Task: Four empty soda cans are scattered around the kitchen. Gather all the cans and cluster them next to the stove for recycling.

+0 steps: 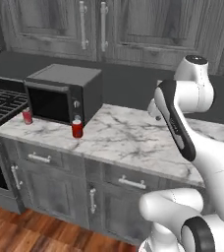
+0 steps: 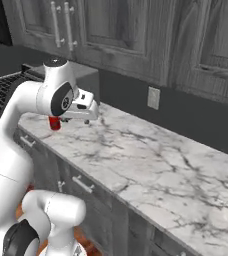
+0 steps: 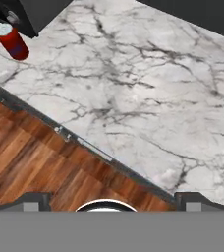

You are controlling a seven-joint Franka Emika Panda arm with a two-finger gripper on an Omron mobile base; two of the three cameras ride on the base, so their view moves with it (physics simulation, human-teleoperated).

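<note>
Left base view: two cans on the counter [image 1: 128, 135]. Can A [image 1: 77, 127] stands at the front edge, just in front of the toaster oven's [image 1: 65, 93] right front corner. Can B [image 1: 27, 116] stands at the counter's left end, beside the stove [image 1: 1, 106], touching or nearly touching the oven's left front. Arm is bent over the counter's right part.

Right base view: claw [image 2: 88, 119] hangs above the counter, well short of can A [image 2: 54, 123], which the wrist partly hides.

Hand view: claw tips [image 3: 109, 201] at the bottom stand wide apart, nothing between them. Can A [image 3: 12, 41] is upright near the top left corner, far off the claw's axis, close to the counter's front edge and the oven's corner.

Risks, as I judge them: can A sits near the edge, so a skewed approach or one finger hitting first could tip it or knock it to the floor. The oven's corner crowds the back side, so a finger may clip it. Placing by can B could knock that one over.
</note>
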